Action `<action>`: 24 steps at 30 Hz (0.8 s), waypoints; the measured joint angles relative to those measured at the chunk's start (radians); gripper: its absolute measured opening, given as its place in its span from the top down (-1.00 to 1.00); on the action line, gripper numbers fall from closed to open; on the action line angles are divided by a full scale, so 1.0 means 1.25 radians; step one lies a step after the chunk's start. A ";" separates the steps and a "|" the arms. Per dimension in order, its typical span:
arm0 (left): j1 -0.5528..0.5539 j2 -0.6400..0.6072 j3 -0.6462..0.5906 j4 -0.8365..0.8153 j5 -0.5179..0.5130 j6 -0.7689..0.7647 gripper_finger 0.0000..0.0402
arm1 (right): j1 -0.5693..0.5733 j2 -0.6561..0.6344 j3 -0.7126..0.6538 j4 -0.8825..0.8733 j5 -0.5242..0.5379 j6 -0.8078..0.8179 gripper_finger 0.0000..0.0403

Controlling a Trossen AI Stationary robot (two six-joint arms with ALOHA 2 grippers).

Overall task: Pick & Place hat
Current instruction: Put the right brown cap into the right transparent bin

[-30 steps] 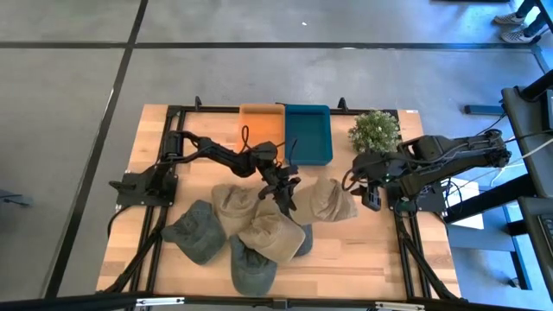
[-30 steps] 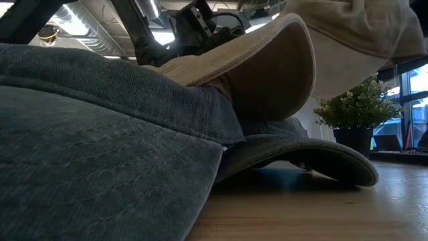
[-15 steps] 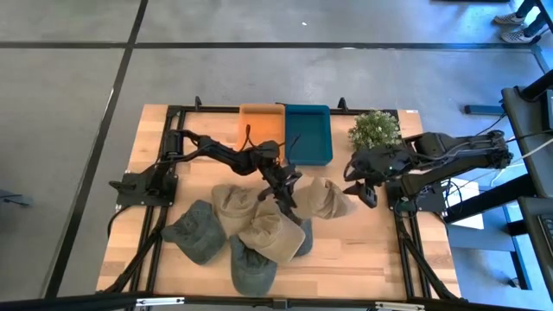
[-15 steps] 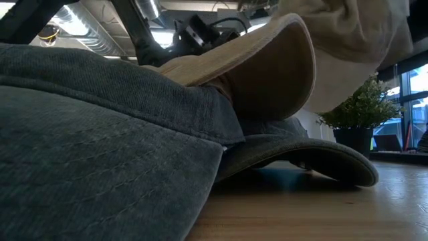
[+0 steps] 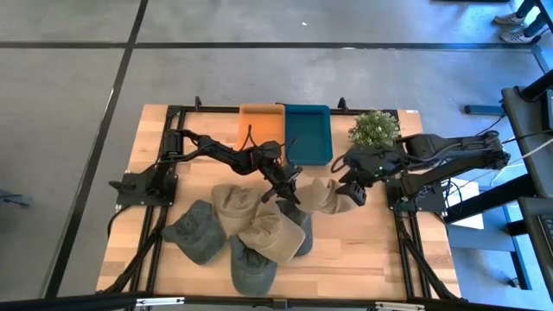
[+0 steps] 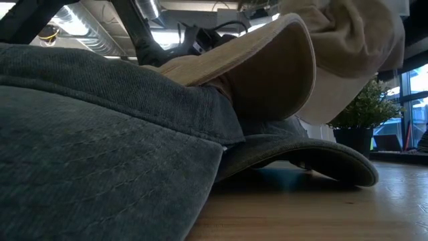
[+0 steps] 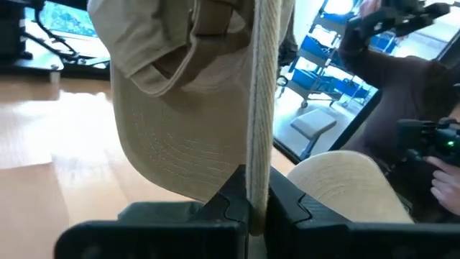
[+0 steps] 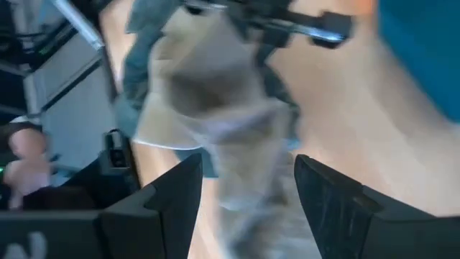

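Observation:
A tan hat (image 5: 321,197) is raised above the table's middle, to the right of a pile of tan and grey-green hats (image 5: 246,233). My left gripper (image 5: 289,187) reaches in from the left and is shut on this hat (image 7: 187,108). The hat also shows high up in the low view (image 6: 354,47). My right gripper (image 5: 352,192) is open just right of the hat. In the right wrist view its fingers (image 8: 244,191) stand wide apart, with the blurred hat (image 8: 230,129) ahead of them. I cannot see that it touches the hat. My left gripper pinches the tan hat's brim (image 7: 257,155) between its two fingers (image 7: 228,203), on the brim's edge, which shows edge-on between them. It comes in from the table's left. The hat is lifted clear, with its crown (image 7: 180,86) beyond the fingertips.
An orange bin (image 5: 262,128) and a teal bin (image 5: 308,134) stand side by side at the far edge. A potted plant (image 5: 374,130) stands to their right, close to the right arm. The hat pile fills the near middle. Bare wood lies near right (image 5: 363,250).
My right gripper has moved toward the table's left, from beside the plant up to the raised tan hat, staying open. My left gripper has kept its hold, and the hat has come down slightly.

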 joint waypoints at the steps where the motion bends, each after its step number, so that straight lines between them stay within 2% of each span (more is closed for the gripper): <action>1: 0.000 0.000 0.000 -0.001 0.000 0.000 0.95 | 0.000 0.006 0.000 0.011 -0.017 -0.005 -0.11; 5: 0.000 0.000 0.000 0.000 0.000 0.000 0.95 | 0.000 0.025 0.000 0.006 -0.055 -0.017 -0.07; 8: 0.000 0.000 0.000 0.000 0.001 0.000 0.94 | 0.000 0.024 0.000 -0.020 -0.072 -0.030 0.03; 24: 0.000 0.000 0.000 0.012 0.004 -0.026 0.94 | 0.000 -0.002 0.000 -0.060 -0.084 -0.093 0.83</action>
